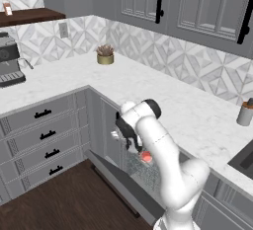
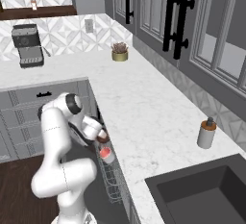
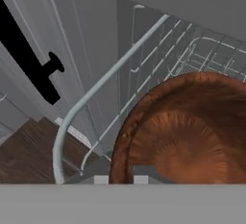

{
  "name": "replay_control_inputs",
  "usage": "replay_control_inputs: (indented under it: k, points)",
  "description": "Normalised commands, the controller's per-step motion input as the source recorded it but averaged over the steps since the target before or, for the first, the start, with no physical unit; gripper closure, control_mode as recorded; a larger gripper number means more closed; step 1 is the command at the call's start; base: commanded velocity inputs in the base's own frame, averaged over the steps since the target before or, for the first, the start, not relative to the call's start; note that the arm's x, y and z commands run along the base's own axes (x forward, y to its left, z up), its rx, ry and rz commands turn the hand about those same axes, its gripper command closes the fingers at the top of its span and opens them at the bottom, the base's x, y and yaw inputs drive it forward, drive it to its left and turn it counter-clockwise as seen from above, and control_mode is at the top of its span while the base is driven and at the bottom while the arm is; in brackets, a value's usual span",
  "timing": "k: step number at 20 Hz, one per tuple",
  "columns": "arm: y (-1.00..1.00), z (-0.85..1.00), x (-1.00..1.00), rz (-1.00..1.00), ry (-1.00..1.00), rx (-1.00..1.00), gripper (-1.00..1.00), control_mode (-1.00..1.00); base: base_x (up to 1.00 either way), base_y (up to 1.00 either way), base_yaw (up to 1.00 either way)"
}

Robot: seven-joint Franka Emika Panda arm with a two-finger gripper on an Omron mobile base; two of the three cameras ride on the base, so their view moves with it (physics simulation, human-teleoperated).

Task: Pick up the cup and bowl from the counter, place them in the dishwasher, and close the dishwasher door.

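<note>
Your gripper (image 2: 102, 139) hangs low over the open dishwasher (image 1: 143, 172), just below the front edge of the counter (image 1: 163, 100), its jaws drawn close on the rim of the bowl (image 3: 185, 131). The cup (image 2: 106, 154) already sits in the wire rack (image 3: 158, 59), salmon inside up, beside the gripper, with the dishwasher door (image 1: 121, 184) dropped open.

White marble counter (image 1: 163, 93) showing faint grey veins mid-frame; brown bowl (image 3: 185, 131) glowing lower right; cup (image 2: 106, 154) showing salmon-red inside.
</note>
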Motion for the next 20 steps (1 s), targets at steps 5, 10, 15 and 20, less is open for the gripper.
replay_control_inputs:
  k: [5, 10, 15, 20]
  points:
    - [0.0, -0.73, 0.0, 0.0, 0.02, -0.11, -1.0, -1.0, 0.0, 0.0, 0.0]
    - [0.03, 0.31, -0.32, 0.0, 0.0, 0.02, -1.0, -1.0, 0.0, 0.0, 0.0]
    - [0.32, 0.97, -0.5, 0.0, 0.07, 0.18, -1.0, -1.0, 0.0, 0.0, 0.0]
    - [0.58, 1.0, -0.33, 0.22, 0.08, 0.18, -1.0, -1.0, 0.0, 0.0, 0.0]
